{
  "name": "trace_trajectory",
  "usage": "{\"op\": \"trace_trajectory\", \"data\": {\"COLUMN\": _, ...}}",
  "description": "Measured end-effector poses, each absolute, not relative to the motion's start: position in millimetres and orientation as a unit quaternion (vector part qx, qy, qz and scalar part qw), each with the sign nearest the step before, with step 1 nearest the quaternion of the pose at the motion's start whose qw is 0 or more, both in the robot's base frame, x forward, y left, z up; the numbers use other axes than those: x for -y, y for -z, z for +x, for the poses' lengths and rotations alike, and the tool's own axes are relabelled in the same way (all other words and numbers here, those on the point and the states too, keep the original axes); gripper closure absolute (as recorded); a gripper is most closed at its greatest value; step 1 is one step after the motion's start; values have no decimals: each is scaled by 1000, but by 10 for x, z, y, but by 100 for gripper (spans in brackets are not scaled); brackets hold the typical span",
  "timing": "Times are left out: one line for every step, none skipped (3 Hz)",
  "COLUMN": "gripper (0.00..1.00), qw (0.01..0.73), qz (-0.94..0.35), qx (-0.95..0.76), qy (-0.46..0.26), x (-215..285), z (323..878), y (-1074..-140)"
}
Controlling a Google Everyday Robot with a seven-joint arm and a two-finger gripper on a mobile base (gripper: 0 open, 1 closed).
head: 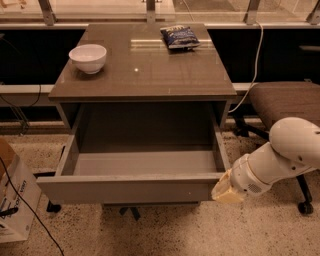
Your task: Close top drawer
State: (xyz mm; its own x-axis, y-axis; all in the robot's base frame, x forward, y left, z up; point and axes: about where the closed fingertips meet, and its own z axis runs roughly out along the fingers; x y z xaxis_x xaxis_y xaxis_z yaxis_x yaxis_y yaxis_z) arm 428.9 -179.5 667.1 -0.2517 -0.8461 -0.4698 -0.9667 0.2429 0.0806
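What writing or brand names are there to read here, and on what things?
On the snack bag: print, too blurred to read.
On the cardboard box at far left: dark lettering, too blurred to read.
On the top drawer, the bowl and the tool by the drawer front's right end: no text visible.

A single camera looks down from above and in front of the cabinet, facing the pulled-out top drawer and the metal posts behind. It is set close, so the cabinet fills most of the frame. The gripper sits at lower right, just beside the drawer front's right end.
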Motion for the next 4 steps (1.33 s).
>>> {"op": "trace_trajectory", "data": {"gripper": 100, "qw": 178, "qz": -600, "qx": -764, "qy": -154, "x": 1639, "z": 4521, "y": -6601}}
{"op": "trace_trajectory", "data": {"gripper": 100, "qw": 182, "qz": -606, "qx": -761, "qy": -147, "x": 1567, "z": 4609, "y": -6575}}
{"op": "trace_trajectory", "data": {"gripper": 100, "qw": 200, "qz": -624, "qx": -746, "qy": -120, "x": 1327, "z": 5024, "y": -6509}}
{"op": "trace_trajectory", "data": {"gripper": 100, "qw": 200, "qz": -624, "qx": -746, "qy": -120, "x": 1327, "z": 5024, "y": -6509}}
